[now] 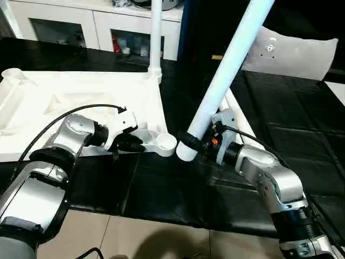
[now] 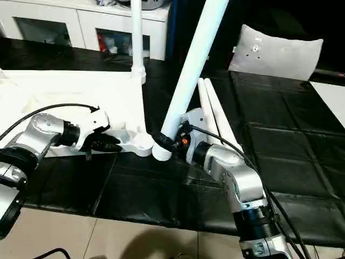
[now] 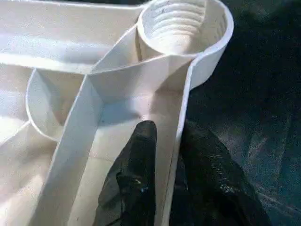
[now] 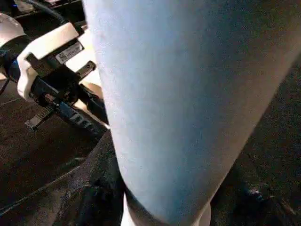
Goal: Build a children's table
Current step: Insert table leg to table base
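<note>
On a black mat, our left gripper [image 3: 162,188] pinches the tabletop [image 1: 81,102] rim beside its empty socket [image 1: 165,142]. Our right gripper [image 1: 202,144] clasps a tilted leg [image 1: 229,67]; its threaded end could miss and cross-thread.

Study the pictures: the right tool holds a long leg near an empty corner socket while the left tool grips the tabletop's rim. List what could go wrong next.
1. The long white tapered tube leg leans well off vertical beside the round threaded corner socket; it may go in crooked and jam.
2. The right tool grips it low down, so the tall upper part could swing.
3. The left tool pinches only the thin rim of the white ribbed plastic tabletop; it might slip.
</note>
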You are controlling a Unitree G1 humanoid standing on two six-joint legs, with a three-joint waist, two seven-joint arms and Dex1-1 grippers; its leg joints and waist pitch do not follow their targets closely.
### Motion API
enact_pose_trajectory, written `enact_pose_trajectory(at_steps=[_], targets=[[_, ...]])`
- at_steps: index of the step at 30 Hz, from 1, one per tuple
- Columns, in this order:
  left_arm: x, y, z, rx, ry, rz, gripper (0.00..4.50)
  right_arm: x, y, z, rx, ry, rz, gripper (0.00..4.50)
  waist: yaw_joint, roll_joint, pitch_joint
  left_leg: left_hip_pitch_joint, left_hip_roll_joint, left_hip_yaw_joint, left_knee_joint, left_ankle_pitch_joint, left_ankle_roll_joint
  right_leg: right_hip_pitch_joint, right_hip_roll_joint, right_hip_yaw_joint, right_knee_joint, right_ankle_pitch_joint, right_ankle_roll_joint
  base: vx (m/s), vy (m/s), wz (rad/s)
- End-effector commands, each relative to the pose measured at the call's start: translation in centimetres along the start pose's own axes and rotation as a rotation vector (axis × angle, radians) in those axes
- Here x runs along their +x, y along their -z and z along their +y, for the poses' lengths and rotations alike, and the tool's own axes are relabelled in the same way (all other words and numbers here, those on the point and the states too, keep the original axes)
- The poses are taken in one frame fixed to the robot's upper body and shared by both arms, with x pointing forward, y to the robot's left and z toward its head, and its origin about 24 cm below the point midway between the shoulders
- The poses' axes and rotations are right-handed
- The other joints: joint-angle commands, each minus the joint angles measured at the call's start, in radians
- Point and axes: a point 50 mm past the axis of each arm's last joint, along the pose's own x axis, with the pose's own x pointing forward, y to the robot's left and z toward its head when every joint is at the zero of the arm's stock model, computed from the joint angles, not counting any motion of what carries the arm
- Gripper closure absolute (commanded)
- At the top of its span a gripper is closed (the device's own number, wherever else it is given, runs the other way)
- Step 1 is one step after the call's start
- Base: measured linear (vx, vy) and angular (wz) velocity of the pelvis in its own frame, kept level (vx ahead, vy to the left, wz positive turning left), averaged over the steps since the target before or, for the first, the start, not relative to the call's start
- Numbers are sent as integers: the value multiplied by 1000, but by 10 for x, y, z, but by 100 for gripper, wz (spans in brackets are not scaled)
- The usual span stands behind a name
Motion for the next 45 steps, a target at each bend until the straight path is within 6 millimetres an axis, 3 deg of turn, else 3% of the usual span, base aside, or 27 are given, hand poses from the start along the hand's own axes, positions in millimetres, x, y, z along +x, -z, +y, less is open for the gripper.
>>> enact_pose_trajectory(at_steps=[1,2,3,9,13,16,17,21,23,25,29,31,35,37,39,42,43,45], targets=[[-5,-4,4,25,-13,9,394,-3,-6,0,-23,-7,-14,260,3,21,-72,-1,9,9,-72,-152,-43,67,-89,45,-81,-222,-168,0,0,0],[-6,-3,5,34,-13,21,394,-2,-7,1,-24,-9,-13,260,3,16,-72,-1,10,10,-73,-151,-41,66,-88,45,-81,-220,-168,0,0,0],[-7,-2,5,38,-13,28,419,-2,-7,1,-24,-11,-13,260,3,18,-72,-2,10,10,-73,-146,-40,67,-89,45,-79,-214,-168,0,0,0],[-8,-11,4,61,17,-45,445,0,-11,0,-33,-21,-18,260,0,18,-75,-4,9,11,-71,-116,-37,70,-89,45,-71,-134,-188,0,0,0],[1,-21,-12,128,164,-131,450,2,-16,5,-61,-46,-26,260,-3,21,-80,-5,14,11,-72,-87,-34,74,-92,44,-60,-45,-220,0,0,0],[11,-26,-26,168,207,-171,450,5,-19,11,-78,-75,-35,260,4,23,-79,0,17,16,-72,-82,-24,70,-89,43,-57,-2,-231,0,0,0],[18,-29,-33,181,204,-198,450,6,-19,15,-88,-90,-35,260,4,16,-78,-2,18,17,-72,-90,-23,72,-90,43,-57,-20,-228,0,0,0],[25,-28,-42,197,189,-203,450,9,-16,17,-98,-96,-18,260,8,22,-72,4,17,20,-74,-130,-26,60,-89,44,-69,-129,-207,0,0,0],[28,-25,-47,187,160,-195,450,10,-10,18,-116,-101,11,260,9,13,-67,2,16,19,-77,-165,-32,61,-91,45,-78,-231,-174,0,0,0],[30,-19,-50,151,122,-191,450,10,-2,17,-153,-79,51,260,5,16,-66,2,16,17,-78,-174,-35,56,-91,44,-82,-294,-145,0,0,0],[30,-16,-53,95,90,-213,450,10,1,16,-154,-59,59,260,3,14,-68,-2,12,17,-76,-153,-28,56,-89,45,-83,-294,-129,0,0,0],[27,-15,-55,60,106,-228,406,9,1,14,-148,-52,57,260,-1,18,-69,-2,11,17,-75,-144,-25,56,-86,45,-81,-272,-132,0,0,0],[24,-13,-53,44,81,-214,365,9,1,12,-143,-41,51,260,-1,23,-72,-3,12,19,-73,-139,-22,55,-83,44,-79,-216,-155,0,0,0],[24,-10,-51,42,62,-192,358,9,2,12,-143,-36,49,260,-3,19,-73,-4,10,18,-74,-138,-18,58,-82,43,-77,-200,-153,0,0,0],[24,-8,-52,27,70,-179,390,8,2,12,-144,-36,49,260,-4,19,-72,-3,9,18,-74,-143,-19,57,-82,43,-79,-217,-149,0,0,0],[23,-2,-54,39,81,-131,390,8,3,12,-145,-39,49,260,-4,19,-70,-2,10,18,-75,-157,-19,56,-83,44,-83,-257,-139,0,0,0],[22,1,-54,50,82,-102,426,8,3,12,-145,-39,48,260,-5,20,-69,-2,10,17,-76,-163,-19,55,-83,44,-85,-273,-134,0,0,0],[22,1,-54,51,82,-98,434,8,3,12,-146,-39,48,260,-7,19,-69,-3,10,16,-77,-167,-22,55,-83,44,-85,-286,-128,0,0,0]])
